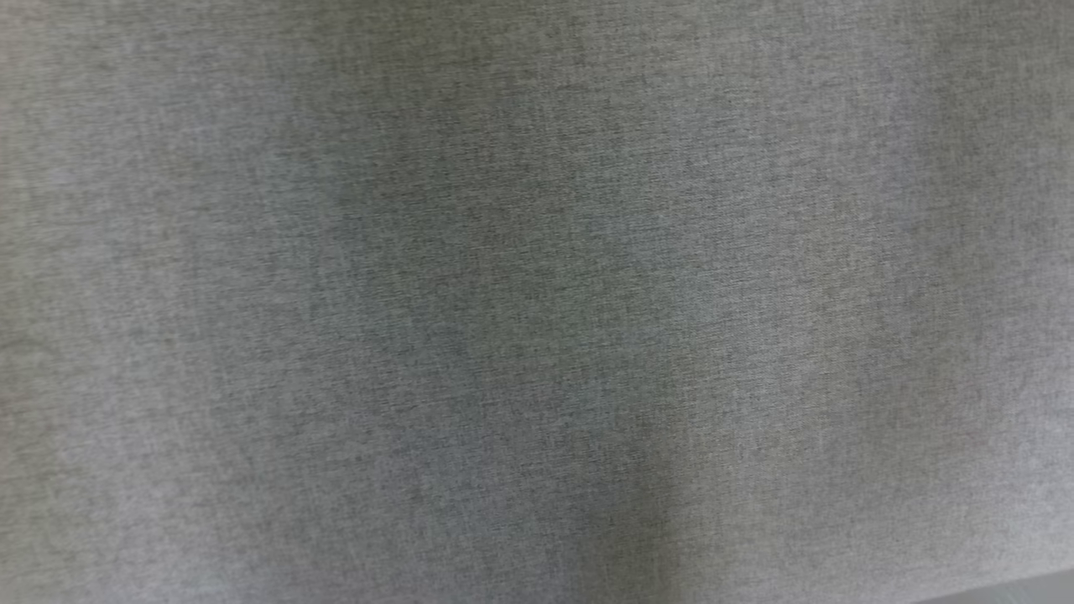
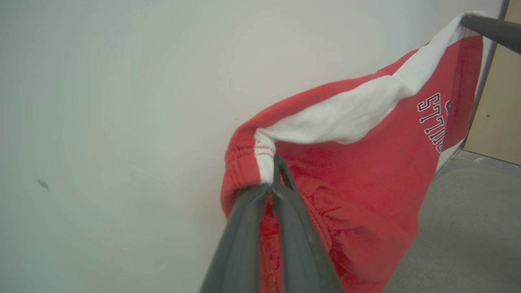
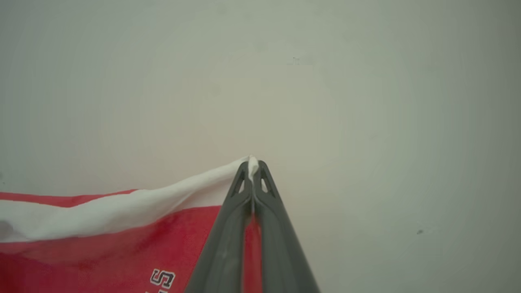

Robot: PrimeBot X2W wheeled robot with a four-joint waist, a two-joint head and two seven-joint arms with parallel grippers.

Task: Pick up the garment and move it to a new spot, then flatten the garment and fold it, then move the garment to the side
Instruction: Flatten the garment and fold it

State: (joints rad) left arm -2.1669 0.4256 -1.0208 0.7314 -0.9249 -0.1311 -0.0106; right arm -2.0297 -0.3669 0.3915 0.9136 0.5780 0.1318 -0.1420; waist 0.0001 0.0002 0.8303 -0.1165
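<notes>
Left wrist view — left gripper (image 2: 272, 179) pinches garment (image 2: 366, 183) waistband, apparently; right gripper (image 3: 252, 166) clamps white edge.

A plain pale wall (image 2: 122, 81) stands beside a tan wooden panel (image 2: 498, 106).

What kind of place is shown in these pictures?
Probably a plain indoor workroom, though little shows: a bare pale wall, a surface covered in grey woven cloth, and a light wooden panel.
</notes>
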